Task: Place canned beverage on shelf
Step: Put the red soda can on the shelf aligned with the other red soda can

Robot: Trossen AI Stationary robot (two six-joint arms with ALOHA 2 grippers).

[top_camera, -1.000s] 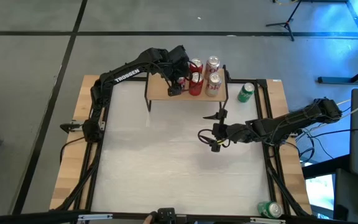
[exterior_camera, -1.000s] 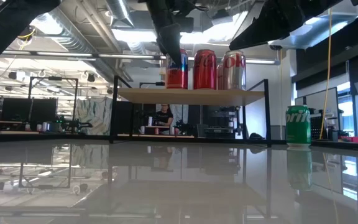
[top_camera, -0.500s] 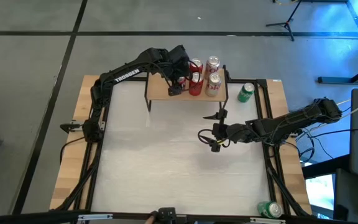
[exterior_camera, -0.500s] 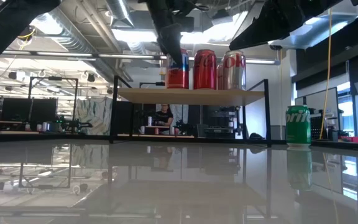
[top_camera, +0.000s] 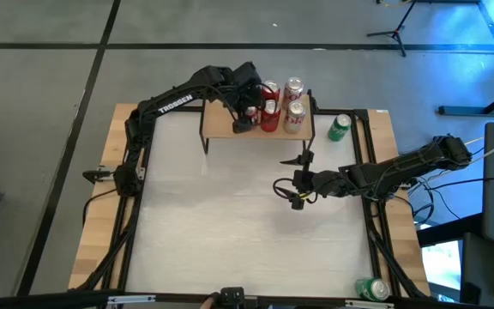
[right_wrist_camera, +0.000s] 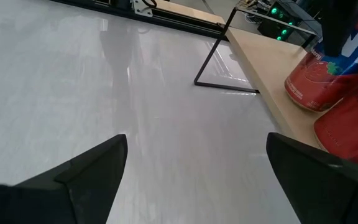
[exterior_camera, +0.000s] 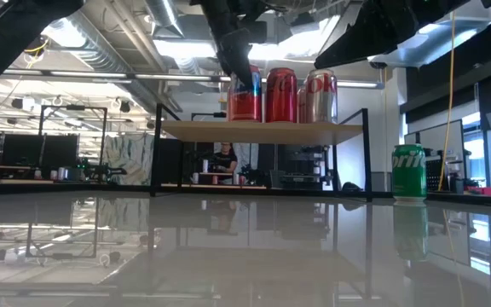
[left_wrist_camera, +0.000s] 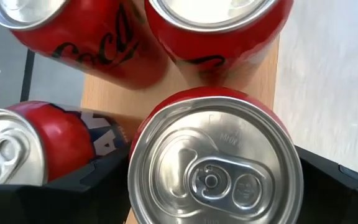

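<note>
The shelf (top_camera: 221,127), a light-wood top on thin black legs, stands at the table's far edge with several cans on it. My left gripper (top_camera: 245,118) reaches over its left part and is shut on a red-and-blue canned beverage (exterior_camera: 245,95) that stands near the shelf's front-left. A like can (left_wrist_camera: 23,146) stands just behind it, and two red cola cans (left_wrist_camera: 104,43) stand to its right. My right gripper (top_camera: 283,194) hovers open over the middle of the table, holding nothing. My left gripper pinches the can between its two fingers (left_wrist_camera: 95,183), one on either side just below the top rim (left_wrist_camera: 135,155). They come slanting down from the table's left. The can stands upright with its base (exterior_camera: 244,119) on the shelf's top.
A green can (top_camera: 339,127) stands on the table to the right of the shelf. Another green can (top_camera: 371,289) lies at the near right corner. The white table surface (right_wrist_camera: 104,93) in front of the shelf is bare. A person (exterior_camera: 224,158) sits far off in the room.
The can in my left gripper has shifted a little toward the red can on its right, closing the gap between them; its base has stayed on the shelf. My right arm has kept still.
</note>
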